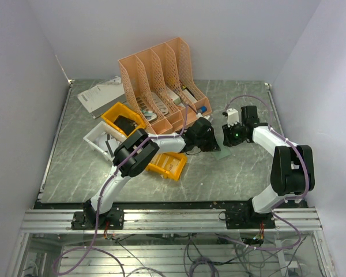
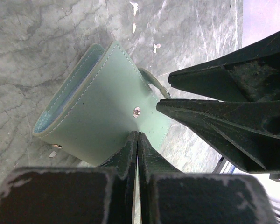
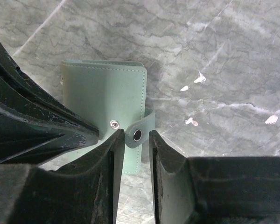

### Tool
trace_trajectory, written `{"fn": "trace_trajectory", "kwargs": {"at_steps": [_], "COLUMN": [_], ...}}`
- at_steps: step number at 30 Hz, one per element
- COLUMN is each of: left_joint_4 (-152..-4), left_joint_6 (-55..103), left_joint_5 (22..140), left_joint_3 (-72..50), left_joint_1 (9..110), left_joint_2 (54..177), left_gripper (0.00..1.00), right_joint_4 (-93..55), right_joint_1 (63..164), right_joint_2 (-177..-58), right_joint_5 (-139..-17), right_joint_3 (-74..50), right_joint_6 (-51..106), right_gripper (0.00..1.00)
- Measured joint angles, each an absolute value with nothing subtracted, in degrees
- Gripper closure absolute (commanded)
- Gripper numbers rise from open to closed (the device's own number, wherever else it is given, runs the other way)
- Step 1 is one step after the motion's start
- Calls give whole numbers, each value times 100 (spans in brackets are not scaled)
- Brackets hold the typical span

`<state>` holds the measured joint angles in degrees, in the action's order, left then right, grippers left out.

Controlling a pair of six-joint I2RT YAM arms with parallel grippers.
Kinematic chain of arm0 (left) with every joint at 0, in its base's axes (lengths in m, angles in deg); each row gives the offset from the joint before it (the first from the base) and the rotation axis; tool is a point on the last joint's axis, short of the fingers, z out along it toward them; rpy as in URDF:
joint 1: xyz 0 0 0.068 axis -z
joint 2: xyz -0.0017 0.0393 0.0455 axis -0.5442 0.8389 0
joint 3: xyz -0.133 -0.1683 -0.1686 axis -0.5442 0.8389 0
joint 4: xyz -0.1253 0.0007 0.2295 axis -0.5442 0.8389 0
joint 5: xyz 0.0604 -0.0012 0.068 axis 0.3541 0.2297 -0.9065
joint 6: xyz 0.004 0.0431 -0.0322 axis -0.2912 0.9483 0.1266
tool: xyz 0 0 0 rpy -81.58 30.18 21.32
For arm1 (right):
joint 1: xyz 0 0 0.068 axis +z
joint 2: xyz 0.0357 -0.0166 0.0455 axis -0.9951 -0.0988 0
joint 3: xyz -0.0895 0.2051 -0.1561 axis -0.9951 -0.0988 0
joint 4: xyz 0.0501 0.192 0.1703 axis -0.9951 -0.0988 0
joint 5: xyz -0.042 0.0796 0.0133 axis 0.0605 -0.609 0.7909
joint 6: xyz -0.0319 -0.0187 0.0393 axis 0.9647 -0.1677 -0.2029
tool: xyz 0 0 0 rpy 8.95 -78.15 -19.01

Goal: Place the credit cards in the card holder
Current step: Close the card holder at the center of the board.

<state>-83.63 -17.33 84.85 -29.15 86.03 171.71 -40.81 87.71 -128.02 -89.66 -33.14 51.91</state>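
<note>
The grey-green card holder (image 2: 100,109) lies on the marble table, closed, with its round stud (image 2: 136,111) facing up and light blue lining showing at one edge. It is a small green patch in the top view (image 1: 222,154). My left gripper (image 2: 138,136) is shut, its tips resting on the holder's cover just below the stud. My right gripper (image 3: 136,136) is narrowly open, its fingers on either side of the holder's strap tab (image 3: 139,133). In the top view both grippers, left (image 1: 212,144) and right (image 1: 226,138), meet over the holder. No credit card is clearly visible.
A peach file rack (image 1: 161,75) stands at the back. A yellow bin (image 1: 124,118), a white tray (image 1: 98,137) and a paper sheet (image 1: 101,92) are at the left. Another yellow bin (image 1: 167,165) with pale contents lies under my left arm.
</note>
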Motion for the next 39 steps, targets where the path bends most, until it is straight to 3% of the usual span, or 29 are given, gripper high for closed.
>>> {"fn": "trace_trajectory", "kwargs": {"at_steps": [9, 23, 29, 35, 39], "left_joint_4": [-8363, -8361, -8361, -8361, -8361], "left_joint_6": [-1733, -1733, -1733, -1730, -1726], "left_joint_5": [8485, 8485, 8485, 8485, 8487], "left_joint_3": [-2915, -2917, -2917, -2917, -2917], "left_joint_1": [8603, 8603, 8603, 8603, 8599], "left_joint_2": [17168, 17168, 17168, 17168, 17168], "left_gripper": [93, 93, 93, 93, 92], "right_joint_4": [-4105, -4100, -4100, -4100, -4100], "right_joint_1": [8773, 8773, 8773, 8773, 8773], "right_joint_2": [-12800, -12616, -12616, -12616, -12629], "right_joint_5": [-8905, -8907, -8903, -8877, -8879], "right_joint_3": [-3334, -3366, -3366, -3366, -3366], "right_joint_6": [5211, 5206, 5206, 5198, 5189], "right_gripper": [87, 83, 88, 100, 100]}}
